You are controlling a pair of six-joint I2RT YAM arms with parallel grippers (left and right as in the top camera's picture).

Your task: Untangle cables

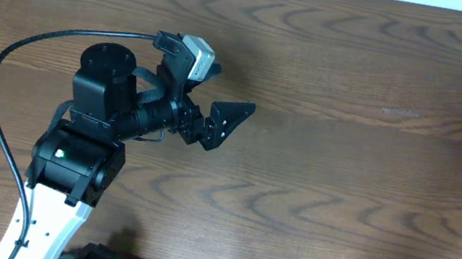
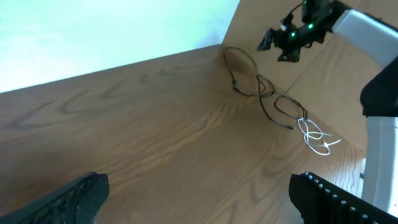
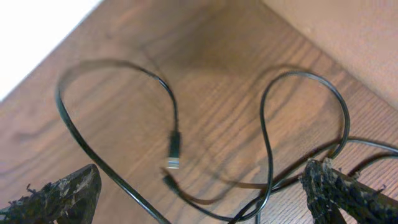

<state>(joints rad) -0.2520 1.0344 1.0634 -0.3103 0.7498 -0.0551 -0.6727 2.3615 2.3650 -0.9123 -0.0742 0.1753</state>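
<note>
**Cables under the right pincer, in the table's far right corner**

The wooden table (image 1: 315,192) is bare over most of its surface. The left arm (image 1: 79,150) stands over its left half, with its thick supply cable (image 1: 1,108) curving beside it. The left pincer (image 2: 205,208) is wide open and holds nothing. It is well apart from the work and looks across the table toward it.

The right arm (image 2: 373,34) is much nearer. The right pincer (image 3: 200,177) hangs well above the cables, its jaws spread wide with nothing between them. The overhead view shows only a small bit of cord at the right edge.

The cables lie flat on the table close to a cardboard wall (image 2: 264,25). Seen from the left wrist, they run in a line along this wall. The black cable (image 2: 267,93) makes several open loops on the side of the corner, and the white cable (image 2: 314,138) is a small curl at the other end, toward the base of the right arm. Where the two meet, I cannot tell if they touch or cross.

In the right wrist view, a loop of the black cable passes below the middle of the jaws, and one plug end (image 3: 175,149) lies left of centre, pointing along the view's vertical.

I think the wall is the only obstacle, because it leaves little room on that side. A grasp of the white curl would need the right pincer to shift along the line first.
</note>
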